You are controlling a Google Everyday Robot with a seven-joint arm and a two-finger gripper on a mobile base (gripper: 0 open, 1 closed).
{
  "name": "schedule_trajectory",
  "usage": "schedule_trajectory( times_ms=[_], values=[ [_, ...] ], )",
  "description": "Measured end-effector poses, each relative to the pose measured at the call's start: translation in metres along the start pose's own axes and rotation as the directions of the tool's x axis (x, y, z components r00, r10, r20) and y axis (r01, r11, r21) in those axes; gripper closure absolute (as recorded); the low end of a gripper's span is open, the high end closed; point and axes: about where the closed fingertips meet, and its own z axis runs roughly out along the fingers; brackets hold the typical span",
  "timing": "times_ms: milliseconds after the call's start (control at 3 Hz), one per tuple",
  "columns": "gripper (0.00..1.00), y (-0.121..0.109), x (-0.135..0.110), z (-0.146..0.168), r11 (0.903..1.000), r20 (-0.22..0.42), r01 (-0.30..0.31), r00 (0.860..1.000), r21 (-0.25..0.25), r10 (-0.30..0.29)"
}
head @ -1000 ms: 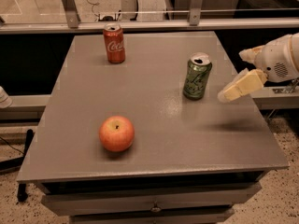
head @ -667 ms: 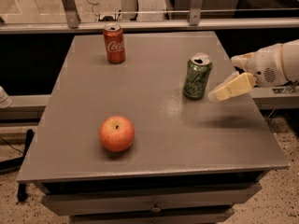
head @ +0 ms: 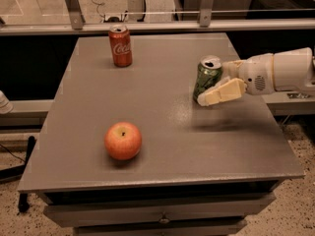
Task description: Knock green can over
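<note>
One gripper [head: 219, 93] is in view, entering from the right edge on a white arm [head: 285, 70] held roughly level above the table [head: 162, 156]. Its pale tip lies against the lower right side of the green can [head: 206, 77], overlapping the can's base as seen from the camera. Contact appears made, though the exact touching line cannot be confirmed. Whether the gripper is parted or closed cannot be told from this angle.

The green can stands on its base on the right half of the table, towards the rear, directly left of the gripper. Its silver top faces up and its opening is visible. It has not been knocked over.

A dark shadow of the arm falls on the table surface just in front of the can.

Further out, an apple [head: 123, 140] sits on the front left part of the table, well apart from the can and the gripper. A red Coca-Cola can [head: 120, 45] stands upright near the rear left edge, also well apart from both. A drawer front [head: 162, 213] runs below the table's front edge.
</note>
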Motion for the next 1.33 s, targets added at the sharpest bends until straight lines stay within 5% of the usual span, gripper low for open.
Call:
schedule_trajectory(
  times_ms=[667,1000,1333],
  values=[
    [0.00,0.043,-0.056,0.034,0.9887,0.119,0.071,0.991,-0.132,-0.055],
    [0.00,0.077,-0.100,0.047,0.9671,0.202,0.128,0.976,-0.220,-0.083],
    [0.00,0.077,-0.100,0.047,0.9671,0.202,0.128,0.976,-0.220,-0.083]
  ],
)
